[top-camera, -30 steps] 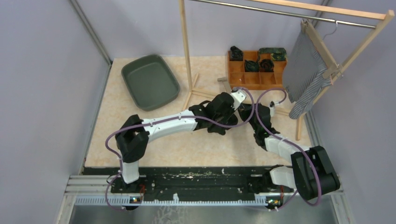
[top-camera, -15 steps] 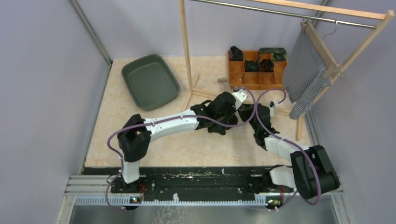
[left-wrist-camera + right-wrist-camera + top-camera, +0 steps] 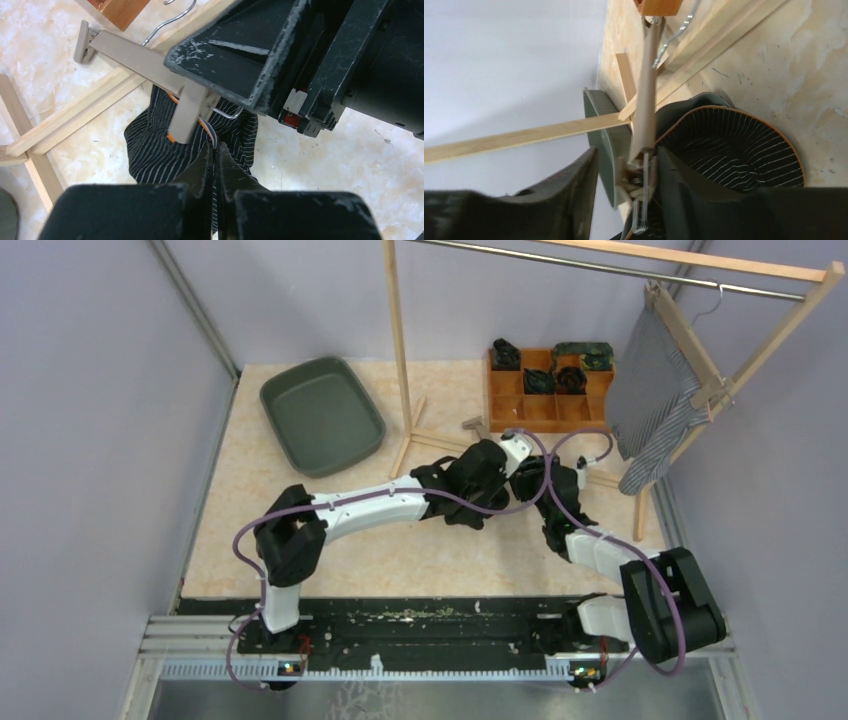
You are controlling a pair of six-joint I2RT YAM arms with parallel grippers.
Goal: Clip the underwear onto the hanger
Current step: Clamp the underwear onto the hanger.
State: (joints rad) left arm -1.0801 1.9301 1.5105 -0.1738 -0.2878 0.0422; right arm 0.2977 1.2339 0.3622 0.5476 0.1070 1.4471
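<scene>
The underwear (image 3: 150, 145), black with thin white stripes and an orange waistband, hangs from my left gripper between the two arms. My left gripper (image 3: 215, 147) is shut on a fold of it, just under the hanger's clip (image 3: 187, 112). The hanger (image 3: 135, 55) is a grey-brown bar with a wire hook, lying slantwise over the cloth. In the right wrist view the clip (image 3: 640, 175) sits between the fingers of my right gripper (image 3: 626, 155), which stand apart; the clip is against the right finger and the underwear (image 3: 729, 150). From above, only the hanger's far end (image 3: 472, 425) shows past the arms.
A wooden clothes rack (image 3: 400, 340) stands over the table, its floor legs (image 3: 75, 120) beside the underwear. A grey striped garment (image 3: 655, 400) hangs at its right. An orange compartment box (image 3: 548, 410) holds folded garments at the back. A green tray (image 3: 322, 415) sits back left.
My right gripper's fingers have spread apart around the clip. The hanger's far end has shifted slightly towards the near side. The left gripper stays shut on the cloth.
</scene>
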